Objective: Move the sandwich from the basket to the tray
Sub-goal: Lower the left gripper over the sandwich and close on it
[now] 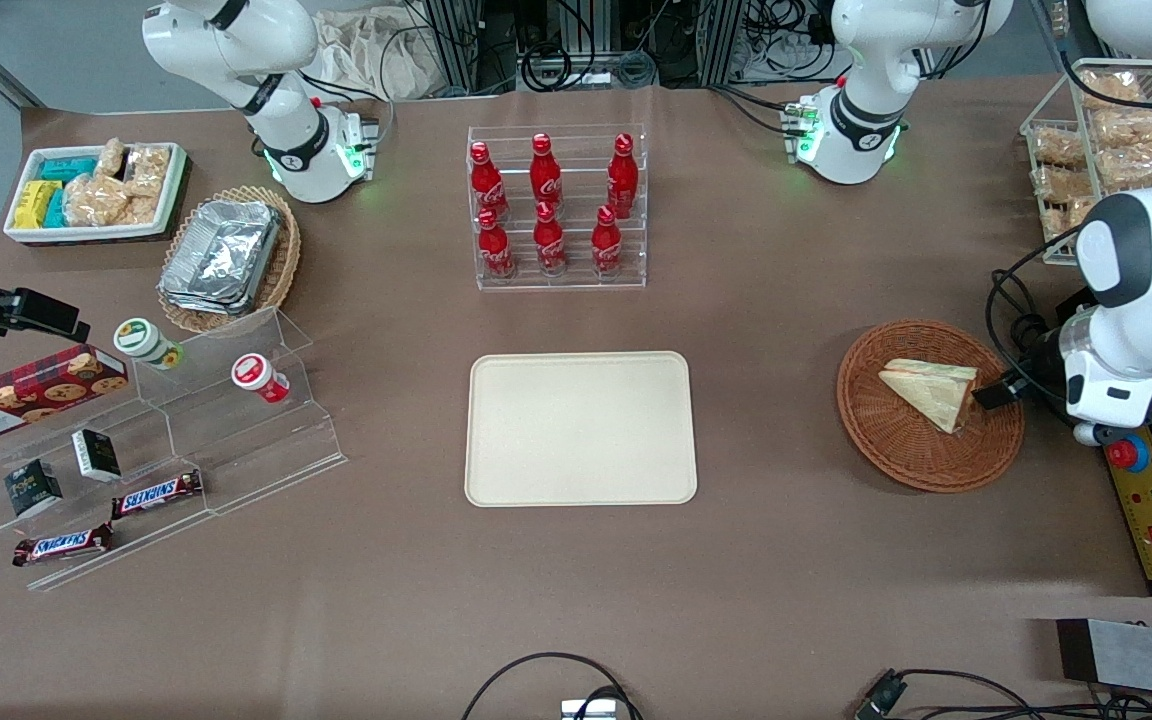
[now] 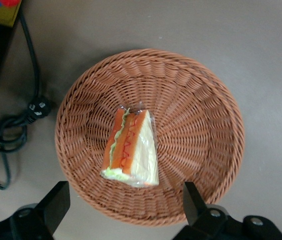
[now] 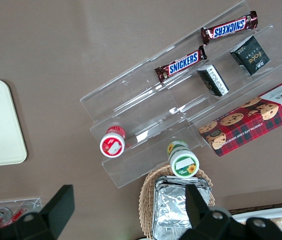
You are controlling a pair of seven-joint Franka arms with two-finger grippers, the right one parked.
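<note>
While the tray point(image 1: 581, 428) lies flat on the brown bench point(image 1: 576, 600) nearer the front camera than the bottle rack, the sandwich point(image 1: 931, 391) rests in the basket point(image 1: 886, 440) toward the working arm's end of the bench, well apart from the tray. Seen from the left wrist, the sandwich point(image 2: 131, 149) lies on its side near the middle of the woven basket point(image 2: 201, 110), its orange-red filling and green lettuce edge turned up, the clear wrap around it. At the basket's rim on the working arm's side, the end effector point(image 1: 994, 392) hangs well above the wicker; its fingers point(image 2: 56, 202) stand apart, higher than the sandwich without touching it. A coiled black cable point(image 2: 11, 132) lies on the bench just beside the basket.

Toward the parked arm's end, a clear stepped stand point(image 1: 166, 440) carries two Snickers bars point(image 1: 158, 492), small dark boxes point(image 1: 96, 455), a cookie box point(image 1: 31, 392) and two small lidded cups point(image 1: 258, 377). Farther from the camera than the tray, a clear rack point(image 1: 556, 210) holds six red bottles point(image 1: 548, 240). A tan wicker basket of foil trays point(image 1: 226, 255) sits farther from the camera than the stepped stand.
</note>
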